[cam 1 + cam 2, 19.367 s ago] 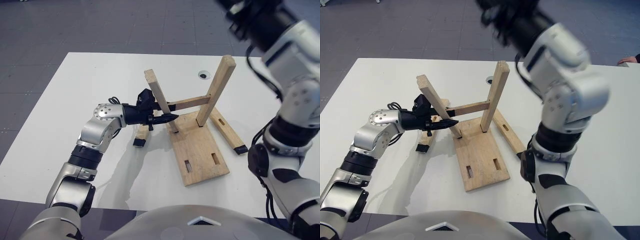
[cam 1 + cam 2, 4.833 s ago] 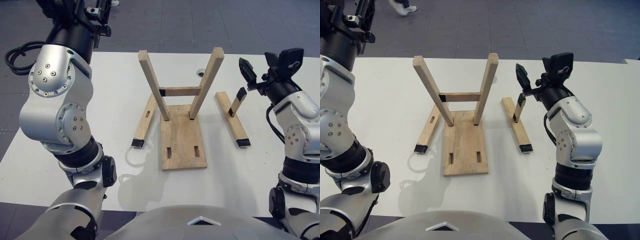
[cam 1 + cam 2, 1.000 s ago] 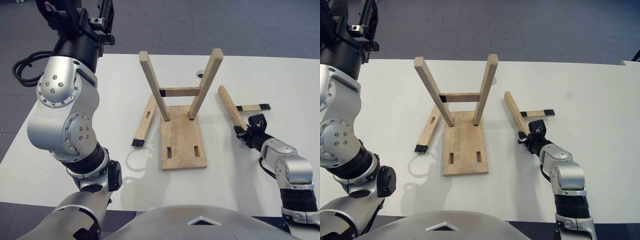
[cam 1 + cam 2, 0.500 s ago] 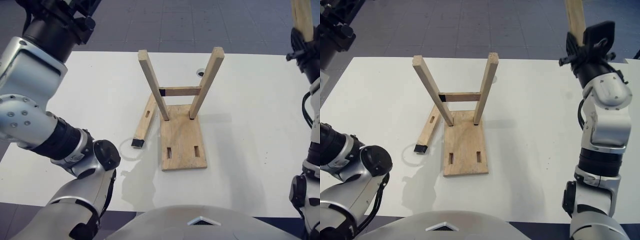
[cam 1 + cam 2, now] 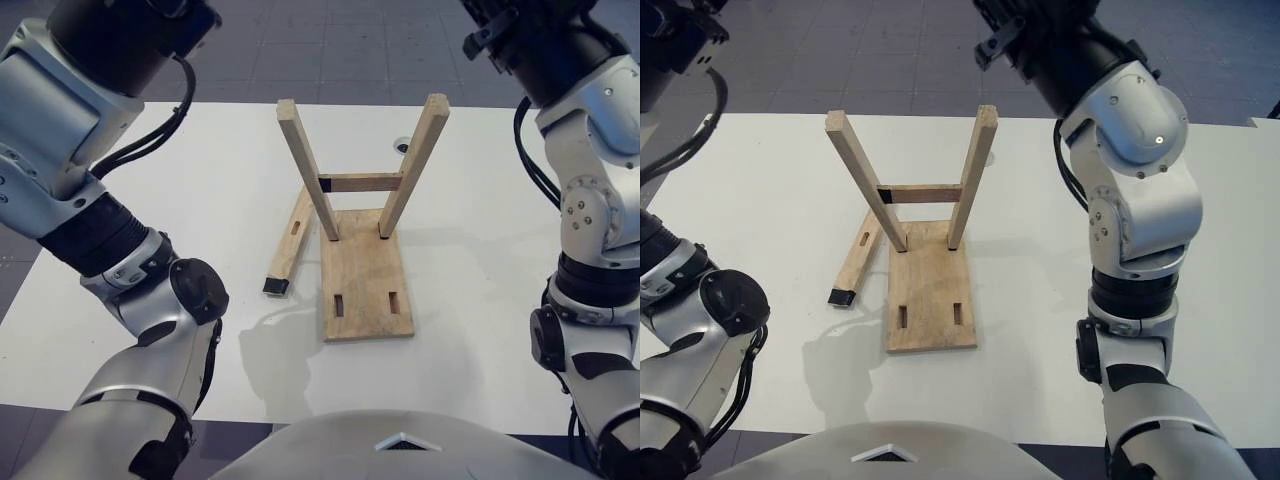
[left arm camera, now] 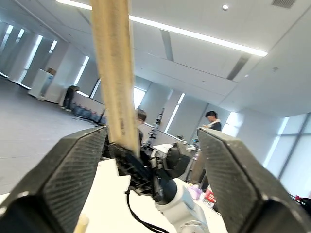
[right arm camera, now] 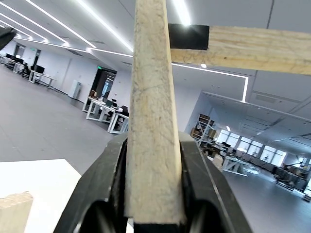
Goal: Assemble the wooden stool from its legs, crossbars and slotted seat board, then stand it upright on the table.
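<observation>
The seat board lies flat on the white tabletop. Two legs are planted in its far end. The left leg and right leg lean outward as they rise, and a crossbar joins them partway up. The near end of the seat board has two open slots. A loose leg lies flat just beside the seat board's left edge, with its black-capped end towards the robot and its far end close to the foot of the left leg.

Both arms are raised high, well above the seat board. The right claw is closed tight on a held leg, with one finger pressed to each side of the wood. A second crossbar with a black end sticks out sideways from that leg above the grip. The left claw is spread wide with nothing between its fingers. Through the gap, the held leg shows farther off, standing upright.
</observation>
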Robot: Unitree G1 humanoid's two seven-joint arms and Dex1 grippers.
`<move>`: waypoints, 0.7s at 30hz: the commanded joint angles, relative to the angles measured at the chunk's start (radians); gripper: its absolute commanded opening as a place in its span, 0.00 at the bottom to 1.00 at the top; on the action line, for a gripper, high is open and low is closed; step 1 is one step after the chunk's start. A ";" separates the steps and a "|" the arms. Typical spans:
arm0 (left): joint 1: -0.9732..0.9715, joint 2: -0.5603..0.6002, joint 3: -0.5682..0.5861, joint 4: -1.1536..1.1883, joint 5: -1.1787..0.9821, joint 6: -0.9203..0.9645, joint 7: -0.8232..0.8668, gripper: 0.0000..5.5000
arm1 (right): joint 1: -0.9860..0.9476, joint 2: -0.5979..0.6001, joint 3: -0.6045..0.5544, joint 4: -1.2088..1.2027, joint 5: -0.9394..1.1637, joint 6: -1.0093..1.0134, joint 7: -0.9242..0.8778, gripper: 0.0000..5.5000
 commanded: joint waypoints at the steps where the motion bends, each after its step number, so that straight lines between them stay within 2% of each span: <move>1: 0.041 0.056 -0.074 0.015 -0.080 -0.076 0.049 0.72 | -0.024 0.021 0.023 -0.025 -0.006 -0.019 0.011 0.19; 9: 0.054 0.105 -0.207 0.069 -0.127 -0.221 0.173 0.72 | 0.015 0.065 0.084 -0.068 -0.020 -0.029 0.014 0.19; 21: 0.038 0.152 -0.288 0.067 -0.211 -0.320 0.199 0.72 | 0.123 0.077 0.145 -0.066 -0.076 -0.088 0.043 0.19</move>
